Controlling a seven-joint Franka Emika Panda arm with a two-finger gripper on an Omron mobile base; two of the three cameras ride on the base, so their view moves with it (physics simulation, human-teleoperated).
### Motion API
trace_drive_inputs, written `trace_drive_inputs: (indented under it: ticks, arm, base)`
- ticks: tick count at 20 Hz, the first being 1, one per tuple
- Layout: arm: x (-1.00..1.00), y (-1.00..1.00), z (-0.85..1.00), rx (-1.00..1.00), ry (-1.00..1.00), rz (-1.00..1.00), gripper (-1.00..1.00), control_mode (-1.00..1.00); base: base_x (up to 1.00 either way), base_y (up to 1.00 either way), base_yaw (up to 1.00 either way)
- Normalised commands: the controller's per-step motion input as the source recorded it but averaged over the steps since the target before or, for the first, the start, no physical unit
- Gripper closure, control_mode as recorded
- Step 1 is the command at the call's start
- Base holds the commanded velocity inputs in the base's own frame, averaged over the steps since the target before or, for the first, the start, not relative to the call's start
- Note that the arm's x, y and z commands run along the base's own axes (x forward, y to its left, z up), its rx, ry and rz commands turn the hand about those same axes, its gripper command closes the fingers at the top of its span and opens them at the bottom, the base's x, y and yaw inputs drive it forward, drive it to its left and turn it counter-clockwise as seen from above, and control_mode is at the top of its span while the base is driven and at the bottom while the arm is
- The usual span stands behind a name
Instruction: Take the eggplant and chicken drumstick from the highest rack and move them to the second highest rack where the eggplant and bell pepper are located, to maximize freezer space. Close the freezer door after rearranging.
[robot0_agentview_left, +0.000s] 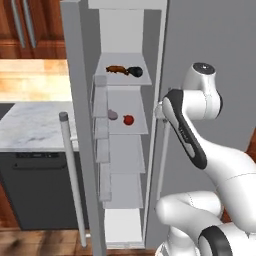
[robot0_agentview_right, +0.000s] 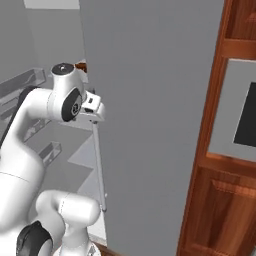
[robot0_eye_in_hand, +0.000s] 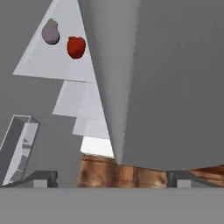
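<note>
The dark eggplant (robot0_agentview_left: 136, 72) and chicken drumstick (robot0_agentview_left: 116, 69) are lying on your freezer's top rack (robot0_agentview_left: 120, 80) in the left base view, while your hand (robot0_eye_in_hand: 111, 178), fingers spread apart and empty, is viewing the pale eggplant (robot0_eye_in_hand: 50, 32) and bell pepper (robot0_eye_in_hand: 75, 47).

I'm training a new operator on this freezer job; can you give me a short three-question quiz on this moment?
1. True or false: the freezer door is open.
2. Which rack holds the chicken drumstick? A) highest B) second highest C) lowest
3. What red item lies beside the pale eggplant?

Key: 1 true; 2 A, next to the dark eggplant; 3 the bell pepper.
</note>
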Motion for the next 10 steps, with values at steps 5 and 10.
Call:
trace_drive_inputs:
  ticks: [5,10]
  arm:
    - [0.0,0.0,0.0,0.0,0.0,0.0,-1.0,1.0]
    - [0.0,0.0,0.0,0.0,0.0,0.0,-1.0,1.0]
  base:
    - [0.45,0.16,0.28]
    - [0.61,0.0,0.44]
